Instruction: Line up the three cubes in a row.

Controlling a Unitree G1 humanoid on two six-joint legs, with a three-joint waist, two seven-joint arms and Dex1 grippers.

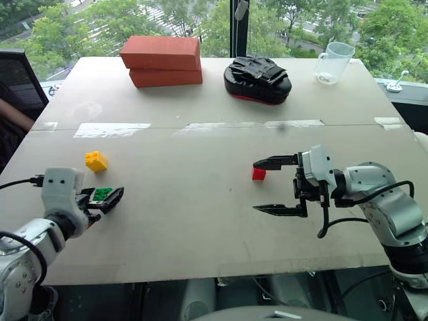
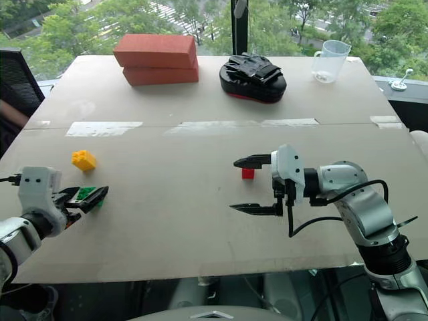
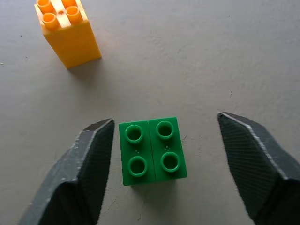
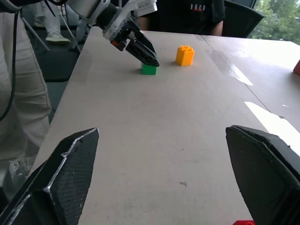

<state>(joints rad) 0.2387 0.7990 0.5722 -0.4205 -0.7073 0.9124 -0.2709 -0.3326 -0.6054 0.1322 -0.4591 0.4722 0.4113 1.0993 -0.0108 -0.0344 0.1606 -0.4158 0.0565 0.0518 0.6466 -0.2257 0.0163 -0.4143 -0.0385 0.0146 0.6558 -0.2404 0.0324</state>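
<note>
Left gripper (image 3: 164,154) part open, astride green block (image 3: 152,151) on table (image 1: 200,200), one finger (image 3: 86,168) just beside it. Right gripper (image 1: 275,186) wide open, empty, near red block (image 1: 259,174). Yellow block (image 1: 95,160) close by green.

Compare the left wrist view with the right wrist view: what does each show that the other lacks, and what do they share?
Left wrist: the studded top of the green cube, which sits between two open black fingers, not gripped.
Right wrist: the left end effector seen from outside over the green cube, people beyond the table, a sliver of the red cube.
Both: green cube, yellow cube, grey tabletop.
</note>
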